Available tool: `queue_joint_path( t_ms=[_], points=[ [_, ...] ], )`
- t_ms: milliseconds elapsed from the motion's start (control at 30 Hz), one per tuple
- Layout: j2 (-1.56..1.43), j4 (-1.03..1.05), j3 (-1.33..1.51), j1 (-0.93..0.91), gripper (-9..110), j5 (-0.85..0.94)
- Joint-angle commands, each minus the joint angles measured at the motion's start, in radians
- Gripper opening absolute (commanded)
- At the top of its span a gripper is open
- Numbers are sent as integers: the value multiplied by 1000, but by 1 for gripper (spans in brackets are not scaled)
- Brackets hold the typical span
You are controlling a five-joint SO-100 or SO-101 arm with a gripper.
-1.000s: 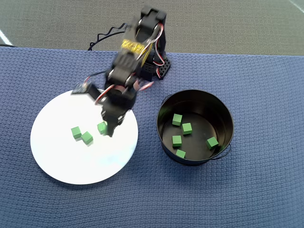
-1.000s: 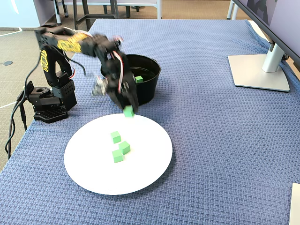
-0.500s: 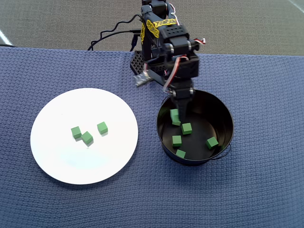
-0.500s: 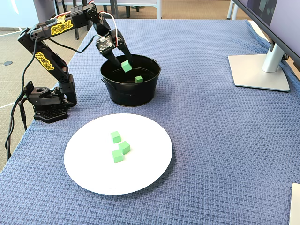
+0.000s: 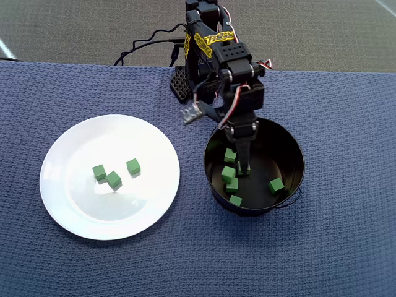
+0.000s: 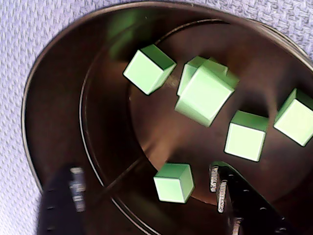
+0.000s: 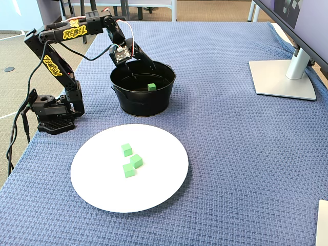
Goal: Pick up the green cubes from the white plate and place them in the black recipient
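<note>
My claw (image 5: pixel 241 162) hangs over the black recipient (image 5: pixel 291 147), reaching down inside its rim from the side nearest my base, and its fingers stand apart with nothing held between them. In the wrist view the two fingertips show at the bottom edge, one blurred at the lower left (image 6: pixel 61 203) and one toothed at the lower right (image 6: pixel 234 193), with a green cube on the pot floor in the gap. A green cube (image 6: pixel 204 92) sits in front of and above that gap, tilted and partly covering another behind it; I cannot tell whether it is in the air or resting on that other cube. It touches neither fingertip. Five more green cubes lie around it on the shiny dark bottom, the nearest one (image 6: pixel 173 182) just beside my right fingertip but apart from it. In the overhead view the white plate (image 5: pixel 68 210) lies on the blue woven worktop (image 5: pixel 346 247) to the left of the pot, well apart from my claw, and three green cubes (image 5: pixel 114 178) remain on it: two touching each other and the third near them.
</note>
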State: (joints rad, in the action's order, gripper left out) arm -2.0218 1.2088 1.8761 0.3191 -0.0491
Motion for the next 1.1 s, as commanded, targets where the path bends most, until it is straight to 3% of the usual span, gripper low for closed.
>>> queue_joint_path(
  t_ms=[0,200,433,767,1067],
  points=[
    [-71,60,-126,-104,28,35],
    [23,206,-318,-385,27,252],
    [198,17,-313,-741,20,285],
    [459,34,-390,-966,29,-163],
    [630,-11,-462,-1077,33,-265]
  ],
)
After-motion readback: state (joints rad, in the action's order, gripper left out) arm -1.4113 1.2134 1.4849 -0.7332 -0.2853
